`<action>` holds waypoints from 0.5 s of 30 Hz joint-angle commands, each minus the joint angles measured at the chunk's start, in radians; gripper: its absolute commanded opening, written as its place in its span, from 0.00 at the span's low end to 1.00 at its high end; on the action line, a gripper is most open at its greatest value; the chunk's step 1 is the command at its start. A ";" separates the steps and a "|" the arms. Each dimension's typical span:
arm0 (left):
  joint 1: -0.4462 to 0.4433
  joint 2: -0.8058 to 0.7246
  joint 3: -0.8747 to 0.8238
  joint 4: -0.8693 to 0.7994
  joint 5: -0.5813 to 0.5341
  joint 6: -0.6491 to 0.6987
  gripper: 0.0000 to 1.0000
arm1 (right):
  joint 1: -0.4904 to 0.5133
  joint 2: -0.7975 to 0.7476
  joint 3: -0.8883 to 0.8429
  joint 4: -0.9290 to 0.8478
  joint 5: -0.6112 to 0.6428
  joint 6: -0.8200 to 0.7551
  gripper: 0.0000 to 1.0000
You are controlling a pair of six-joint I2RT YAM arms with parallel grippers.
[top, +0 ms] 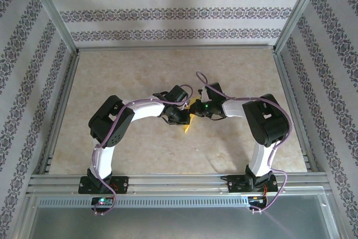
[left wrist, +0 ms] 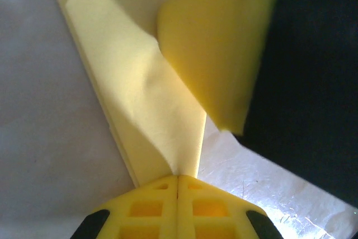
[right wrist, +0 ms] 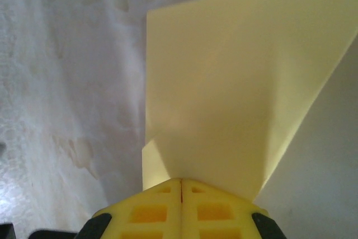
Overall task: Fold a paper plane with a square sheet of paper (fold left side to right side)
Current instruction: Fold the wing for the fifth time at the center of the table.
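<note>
Left tool (left wrist: 177, 178), right tool (right wrist: 181, 182) each pressing paper (left wrist: 140, 99); flap curled at 1 o'clock. Creases present, plane judged unfinished.

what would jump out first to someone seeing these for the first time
The yellow sheet of paper, creased to a point, lies mid-table where the two arms meet above the pale marbled table. The left gripper and the right gripper are both shut and pressing on it, and the paper fans out from under their yellow fingertips. Striped patterned walls box the scene in.
</note>
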 commanded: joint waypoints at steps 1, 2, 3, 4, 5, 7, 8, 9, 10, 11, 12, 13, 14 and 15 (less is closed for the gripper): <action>-0.010 0.059 -0.029 -0.193 -0.076 0.032 0.00 | -0.021 0.036 0.051 -0.026 0.038 -0.034 0.00; -0.010 0.062 -0.027 -0.196 -0.075 0.033 0.00 | -0.027 0.041 0.062 -0.038 0.044 -0.044 0.00; -0.010 0.064 -0.027 -0.198 -0.076 0.033 0.00 | -0.034 0.046 0.071 -0.052 0.048 -0.054 0.00; -0.011 0.064 -0.027 -0.199 -0.079 0.033 0.00 | -0.039 0.046 0.079 -0.062 0.053 -0.062 0.00; -0.010 0.064 -0.027 -0.200 -0.080 0.033 0.00 | -0.046 0.047 0.086 -0.073 0.062 -0.071 0.00; -0.010 0.064 -0.026 -0.202 -0.083 0.036 0.00 | -0.060 0.048 0.098 -0.089 0.070 -0.086 0.00; -0.011 0.065 -0.024 -0.205 -0.085 0.036 0.00 | -0.067 0.051 0.107 -0.094 0.073 -0.092 0.00; -0.011 0.066 -0.023 -0.208 -0.087 0.038 0.00 | -0.076 0.057 0.116 -0.101 0.072 -0.097 0.00; -0.011 0.066 -0.023 -0.210 -0.086 0.039 0.00 | -0.082 0.064 0.126 -0.105 0.072 -0.103 0.00; -0.011 0.067 -0.022 -0.211 -0.087 0.040 0.00 | -0.090 0.074 0.136 -0.111 0.075 -0.109 0.00; -0.011 0.068 -0.022 -0.213 -0.088 0.039 0.00 | -0.097 0.083 0.147 -0.117 0.072 -0.114 0.00; -0.011 0.068 -0.022 -0.215 -0.088 0.039 0.00 | -0.102 0.091 0.156 -0.122 0.074 -0.119 0.00; -0.011 0.067 -0.023 -0.215 -0.088 0.040 0.00 | -0.107 0.100 0.166 -0.129 0.075 -0.124 0.00; -0.011 0.067 -0.022 -0.216 -0.087 0.039 0.00 | -0.112 0.107 0.173 -0.133 0.075 -0.127 0.00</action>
